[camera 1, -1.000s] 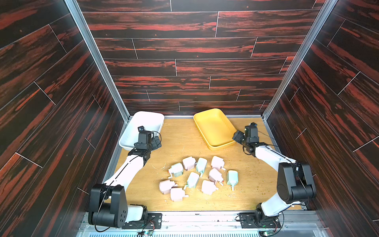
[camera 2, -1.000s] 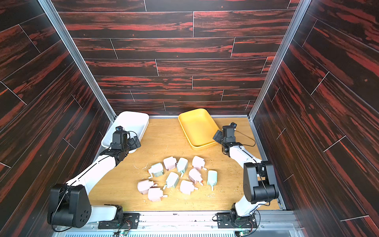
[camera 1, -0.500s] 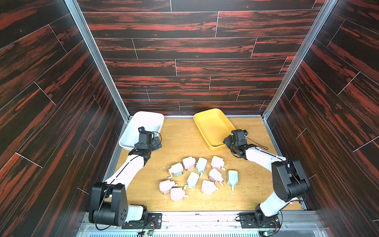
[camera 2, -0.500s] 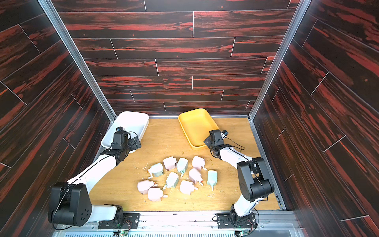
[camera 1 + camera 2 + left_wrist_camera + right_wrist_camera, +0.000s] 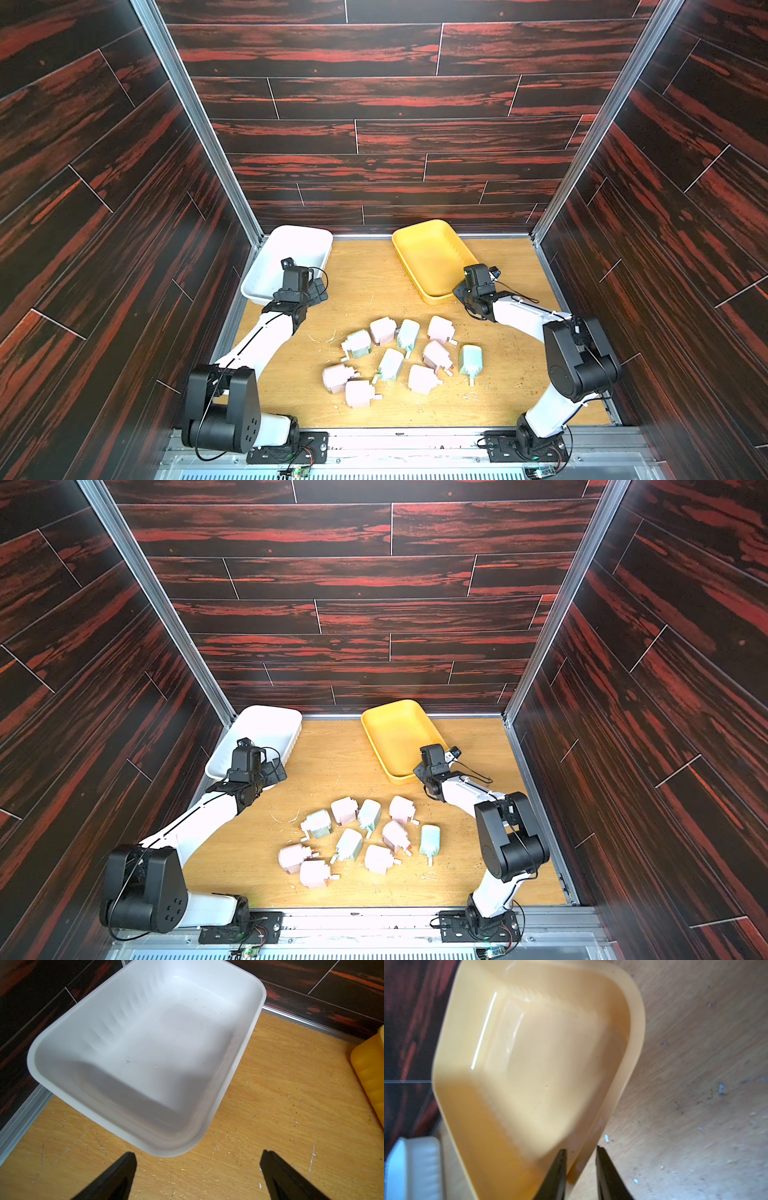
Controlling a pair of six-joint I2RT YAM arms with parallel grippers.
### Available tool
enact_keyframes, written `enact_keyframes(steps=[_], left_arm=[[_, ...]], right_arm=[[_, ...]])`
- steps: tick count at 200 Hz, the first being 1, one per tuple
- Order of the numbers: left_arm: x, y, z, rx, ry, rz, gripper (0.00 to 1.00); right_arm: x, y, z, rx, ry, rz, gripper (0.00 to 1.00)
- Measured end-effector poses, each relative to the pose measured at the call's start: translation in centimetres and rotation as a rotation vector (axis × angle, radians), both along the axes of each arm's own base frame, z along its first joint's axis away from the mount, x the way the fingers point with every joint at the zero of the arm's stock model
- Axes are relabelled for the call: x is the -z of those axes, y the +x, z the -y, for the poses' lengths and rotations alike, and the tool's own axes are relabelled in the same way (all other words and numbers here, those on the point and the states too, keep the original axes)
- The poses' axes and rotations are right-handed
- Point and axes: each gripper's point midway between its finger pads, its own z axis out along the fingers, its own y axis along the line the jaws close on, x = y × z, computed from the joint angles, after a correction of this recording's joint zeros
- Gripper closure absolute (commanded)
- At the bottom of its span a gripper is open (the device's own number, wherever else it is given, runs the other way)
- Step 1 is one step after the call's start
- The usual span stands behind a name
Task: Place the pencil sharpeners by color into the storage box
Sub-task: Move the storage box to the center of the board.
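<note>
Currently the right pincer (image 5: 581, 1167) is clamping the yellow box (image 5: 529, 1064) near rim; the left pincer (image 5: 197, 1167) is hanging apart. Sharpeners (image 5: 399, 353) are lying mid-bench, unsorted. Next: reposition the box, likely.

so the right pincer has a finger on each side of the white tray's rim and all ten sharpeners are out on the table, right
Not the white tray. The right pincer has a finger on each side of the yellow tray rim, as the right wrist view shows. The rest holds: all ten sharpeners are out on the table.
</note>
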Motion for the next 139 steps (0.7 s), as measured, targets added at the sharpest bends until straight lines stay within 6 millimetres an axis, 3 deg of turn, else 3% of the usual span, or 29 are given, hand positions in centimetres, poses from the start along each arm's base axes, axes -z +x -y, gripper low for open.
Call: enact_keyframes(steps=[39,83,110,139], left_arm=[[0.2,0.0,0.0,-0.002,0.002,-0.005,0.00],[0.2,0.0,0.3,0.010,-0.011,-0.006,0.00],[0.3,0.1,0.9,0.029,-0.049,-0.004,0.00],[0.2,0.2,1.7,0.046,-0.096,0.000,0.00]], right_arm=[[-1.7,1.3,0.1,0.017,-0.005,0.056,1.00],[-1.3,0.9,0.8,-0.002,-0.072,0.033,1.00],[-1.6,1.7,2.4,-0.051,-0.143,0.048,1.00],[-2.7,3.2,5.5,-0.138,-0.227,0.095,1.00]])
